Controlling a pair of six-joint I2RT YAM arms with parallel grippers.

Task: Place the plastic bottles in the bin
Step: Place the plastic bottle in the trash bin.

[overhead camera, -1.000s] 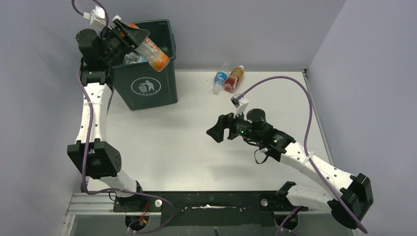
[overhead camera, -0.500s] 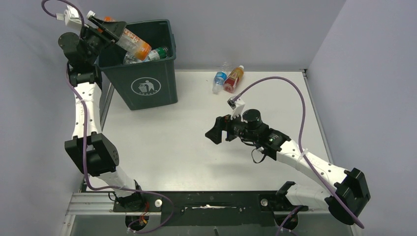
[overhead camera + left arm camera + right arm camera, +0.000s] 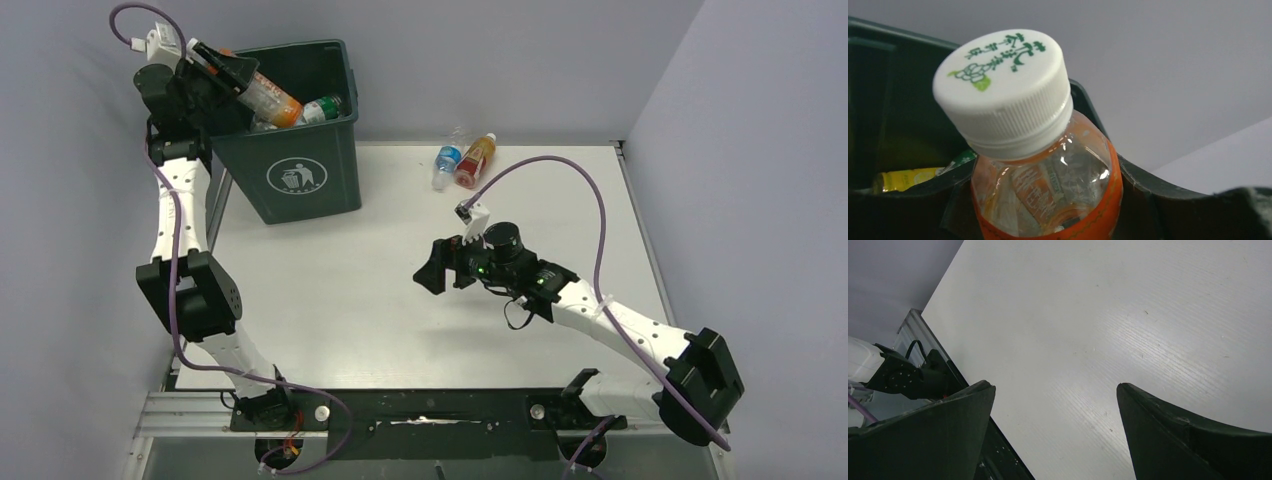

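Our left hand [image 3: 232,68] grips the orange bottle [image 3: 275,100] over the far bin [image 3: 330,180], ready to drop it; our right hand [image 3: 432,272] hangs open.

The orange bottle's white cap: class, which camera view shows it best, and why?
The left wrist view: the white cap looms large, its green print visible. The top external view shows the orange bottle in the left gripper over the bin, but its cap cannot be made out. The right wrist view shows none of it.
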